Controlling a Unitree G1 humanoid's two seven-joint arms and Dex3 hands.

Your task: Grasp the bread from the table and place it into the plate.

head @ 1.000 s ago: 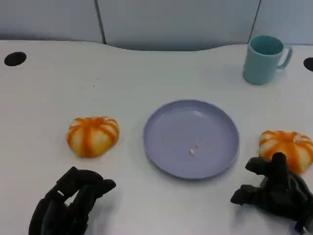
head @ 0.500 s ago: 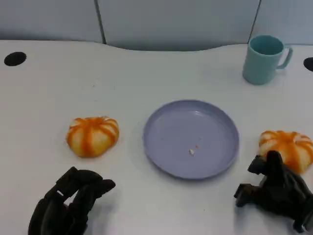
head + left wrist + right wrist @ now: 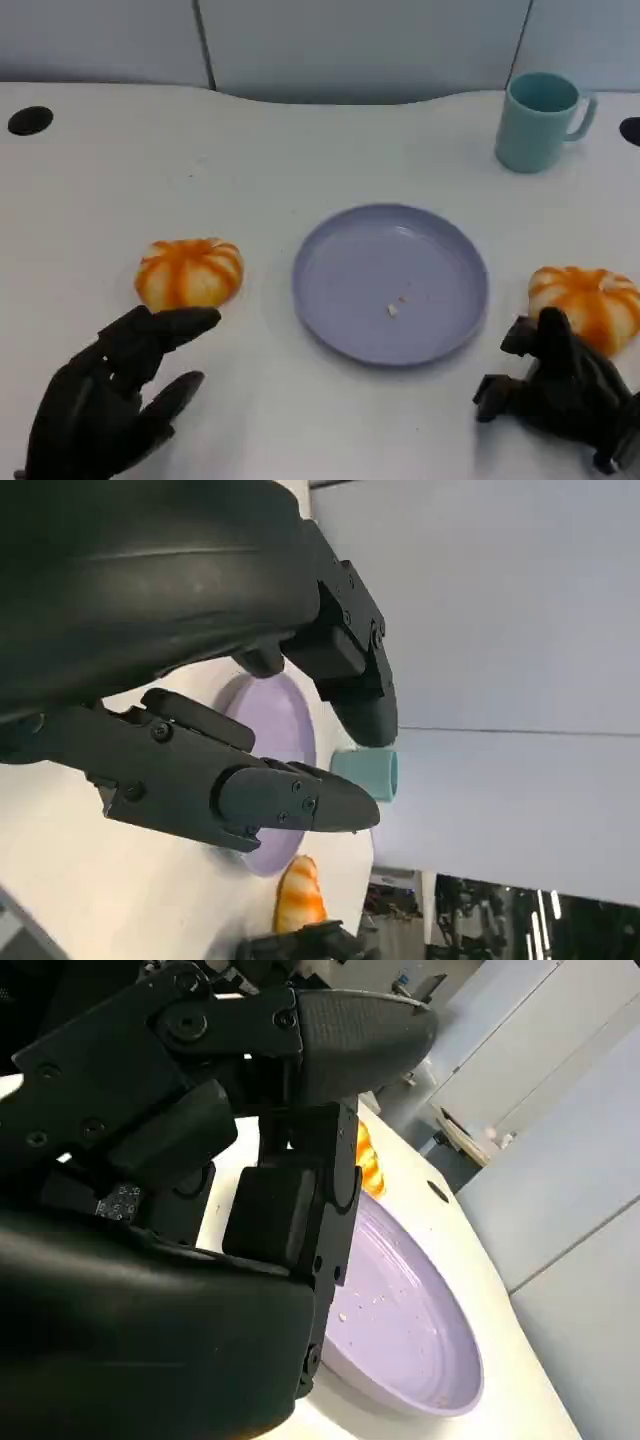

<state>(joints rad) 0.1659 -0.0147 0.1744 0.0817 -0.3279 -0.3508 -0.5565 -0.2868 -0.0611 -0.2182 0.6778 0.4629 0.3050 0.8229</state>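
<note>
We are spreading our empty left hand (image 3: 105, 400) toward the bread (image 3: 189, 277) near the table's (image 3: 300, 150) left edge, readying a grasp for the bread; right hand's (image 3: 560, 395) state unclear.

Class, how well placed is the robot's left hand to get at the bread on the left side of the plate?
Probably yes. The left hand is open, fingers spread, just short of the left bread. The plate sits off to the side, out of the way.
</note>
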